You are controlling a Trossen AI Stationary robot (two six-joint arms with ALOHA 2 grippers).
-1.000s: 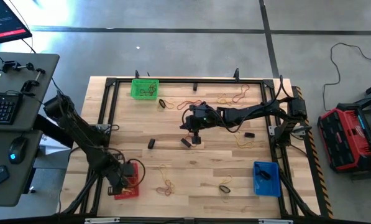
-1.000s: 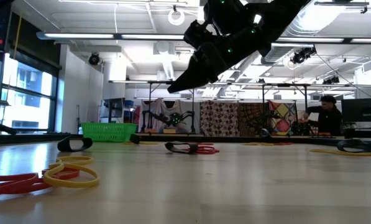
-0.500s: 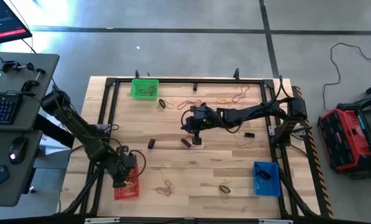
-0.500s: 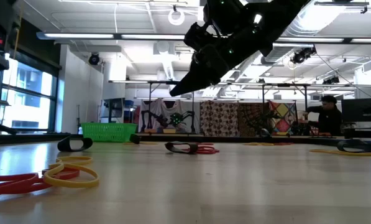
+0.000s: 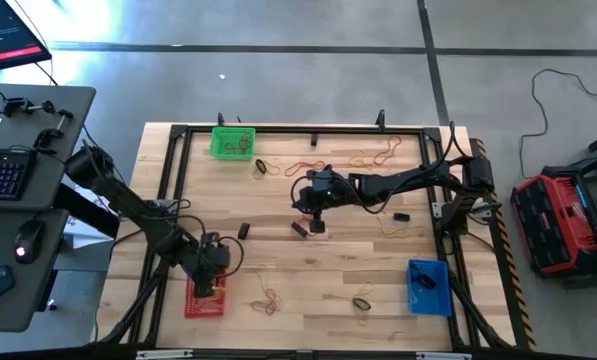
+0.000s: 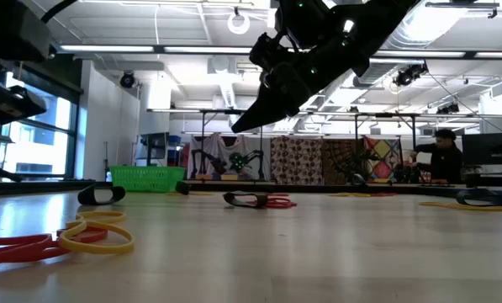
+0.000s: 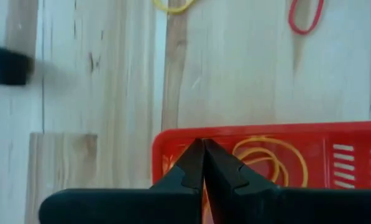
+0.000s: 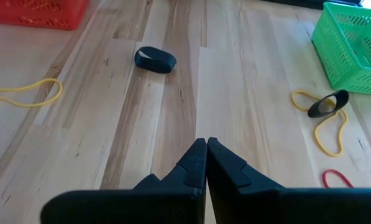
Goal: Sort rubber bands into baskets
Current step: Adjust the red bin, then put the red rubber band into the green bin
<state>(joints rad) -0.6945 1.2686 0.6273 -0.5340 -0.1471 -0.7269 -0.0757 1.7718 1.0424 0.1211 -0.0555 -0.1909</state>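
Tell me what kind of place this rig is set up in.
Likely a robotics lab or workshop: bare concrete floor around the wooden table, a desk with keyboard beside it, and in the low view exposed ceiling ducts with a person at benches behind.

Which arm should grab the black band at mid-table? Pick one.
Right. Its end effector hovers shut near the black band; the left end effector is over the red basket.
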